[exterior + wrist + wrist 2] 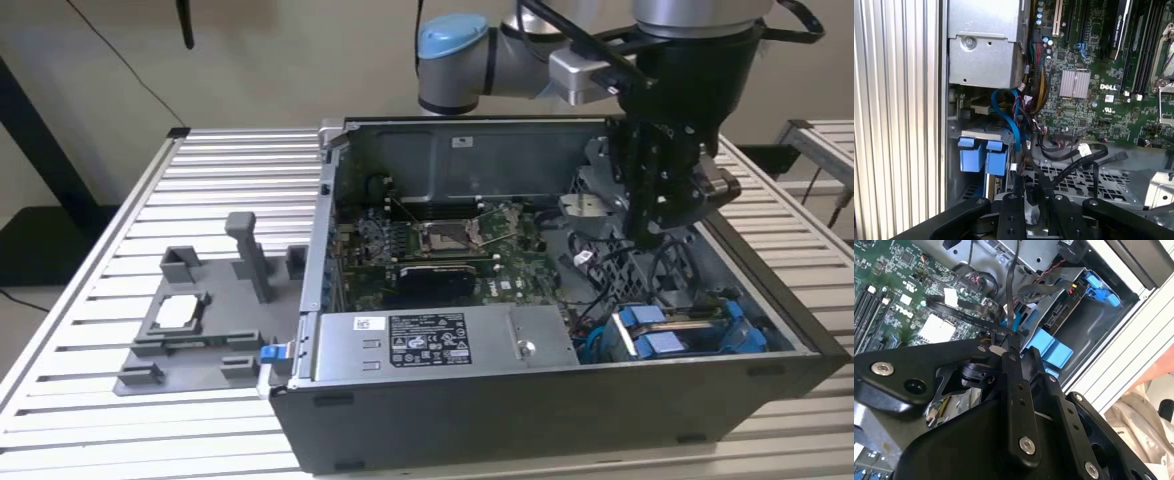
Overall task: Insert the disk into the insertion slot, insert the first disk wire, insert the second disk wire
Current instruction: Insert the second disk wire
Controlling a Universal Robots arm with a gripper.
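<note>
The disk [663,333] in its blue carrier lies in the insertion slot [731,318], the grey cage at the front of the black case on the exterior view's right. Its blue tabs [982,154] show in both wrist views [1050,348]. My gripper [650,236] hangs inside the case, above and behind the slot. Its black fingers [1013,371] are part open around a thin black disk wire [1012,295]. The same wire [1030,192] runs between the fingers in the first wrist view. The wire's plug end is hidden by the fingers.
The motherboard [447,250] fills the middle of the case. A labelled silver power-supply box [434,338] sits along the front. Loose black, blue and red cables [1019,117] crowd the space around the slot. A grey fixture [200,320] stands outside, on the exterior view's left.
</note>
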